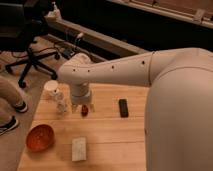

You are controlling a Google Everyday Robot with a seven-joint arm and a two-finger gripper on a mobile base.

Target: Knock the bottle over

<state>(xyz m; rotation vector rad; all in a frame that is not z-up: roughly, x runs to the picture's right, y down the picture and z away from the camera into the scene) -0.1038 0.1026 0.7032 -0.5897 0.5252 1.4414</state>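
The bottle [61, 104] is small, slim and whitish. It stands upright on the wooden table [107, 142], just in front of a wider white cup [51, 89]. My gripper [81, 107] hangs from the white arm that reaches in from the right, with its tips well above the table. It is just to the right of the bottle, a small gap apart. A small dark-red object [84, 109] lies on the table, lower than the gripper's tips.
An orange bowl [40, 137] sits at the front left and a pale rectangular block [78, 148] at the front. A black flat object [123, 107] lies right of the gripper. An office chair [27, 55] and a person's shoes [12, 120] are left of the table.
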